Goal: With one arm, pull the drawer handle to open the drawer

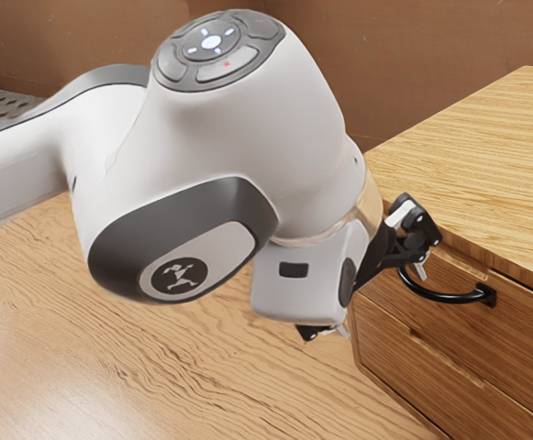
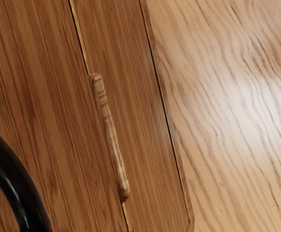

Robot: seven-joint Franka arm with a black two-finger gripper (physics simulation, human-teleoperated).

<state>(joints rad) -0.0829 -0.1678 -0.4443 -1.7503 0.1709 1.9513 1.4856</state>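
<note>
The black two-finger gripper (image 1: 415, 240) is seen against the black curved metal handle (image 1: 442, 293), which lies at its 5 o'clock on the wooden upper drawer front (image 1: 523, 335). Whether the gripper is clamped on the handle cannot be told. In the wrist view, a slim raised wooden ridge (image 2: 110, 135) is shown on a seam near the handle.

the cabinet (image 1: 486, 137) stands on the counter (image 1: 110, 367) at the exterior view's right. its upper drawer (image 1: 514, 339) lies above the lower drawer (image 1: 413, 371). the handle (image 1: 449, 295) is on the upper drawer's front, with the gripper (image 1: 417, 243) at its left end.
</note>
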